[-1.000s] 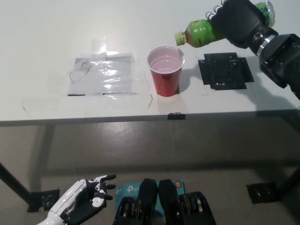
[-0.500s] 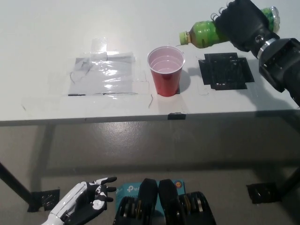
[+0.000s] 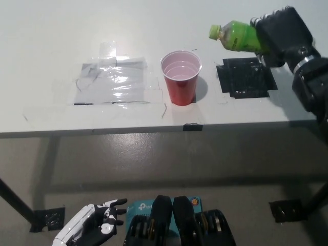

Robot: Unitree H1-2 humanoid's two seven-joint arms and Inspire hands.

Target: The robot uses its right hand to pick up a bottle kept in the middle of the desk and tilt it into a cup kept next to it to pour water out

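Note:
A red cup [image 3: 181, 77] stands upright near the middle of the white desk [image 3: 51, 41]. My black right hand [image 3: 283, 36] is shut on a green bottle [image 3: 237, 37], held in the air to the right of the cup. The bottle lies tilted, its yellow-capped neck pointing up and left, away from the cup's rim. Below the desk, at the lower left, my white left hand [image 3: 92, 225] rests with its fingers apart, holding nothing.
A black square mat [image 3: 245, 78] lies on the desk right of the cup, under the held bottle. Clear tape patches [image 3: 115, 82] cover the desk left of the cup. The desk's front edge runs across the middle of the view.
The right hand has drawn the bottle back to the right and tipped its neck upward, off the cup's rim. The left hand has sunk slightly lower.

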